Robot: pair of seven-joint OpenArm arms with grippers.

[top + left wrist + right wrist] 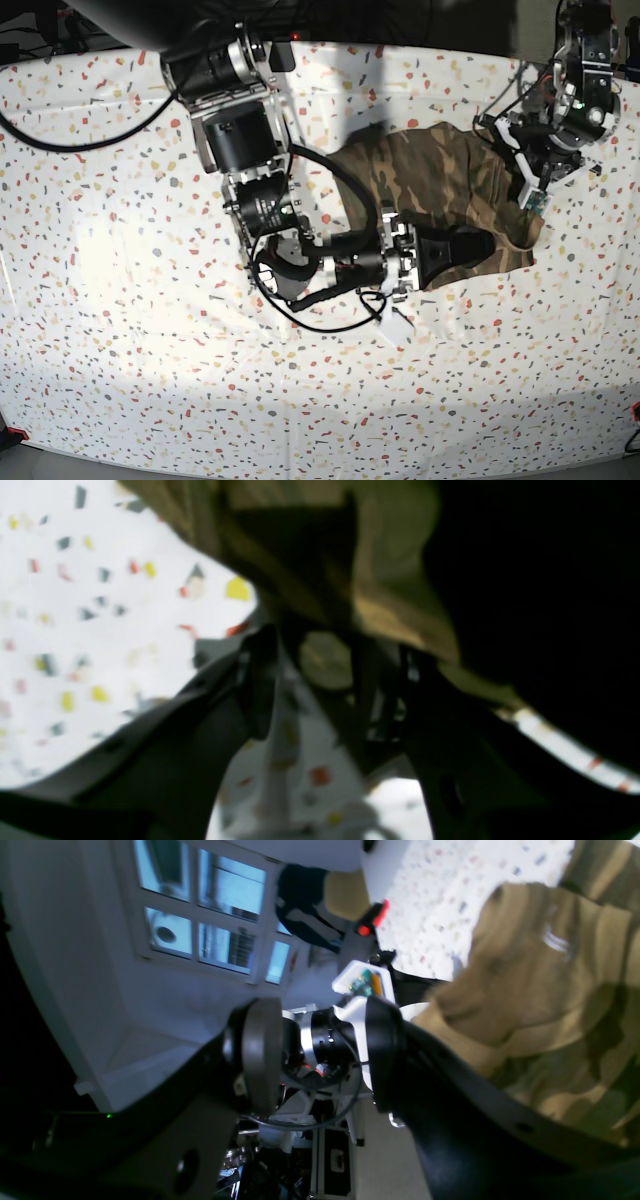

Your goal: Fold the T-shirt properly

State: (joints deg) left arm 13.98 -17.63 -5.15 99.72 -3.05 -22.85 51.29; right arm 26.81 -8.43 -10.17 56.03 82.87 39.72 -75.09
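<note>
The camouflage T-shirt lies bunched up at the right of the table. My right gripper hovers over its lower edge. In the right wrist view that gripper is open, with nothing between its fingertips, and the shirt lies beyond the fingers, clear of both. My left gripper is at the shirt's right edge. The left wrist view is blurred: the left gripper has its fingers apart, and olive cloth hangs right over their tips. Whether any cloth is pinched is unclear.
A white cloth speckled red, yellow and grey covers the whole table. Black cables trail at the far left. My right arm's links stretch across the table's middle. The front table edge is near the bottom.
</note>
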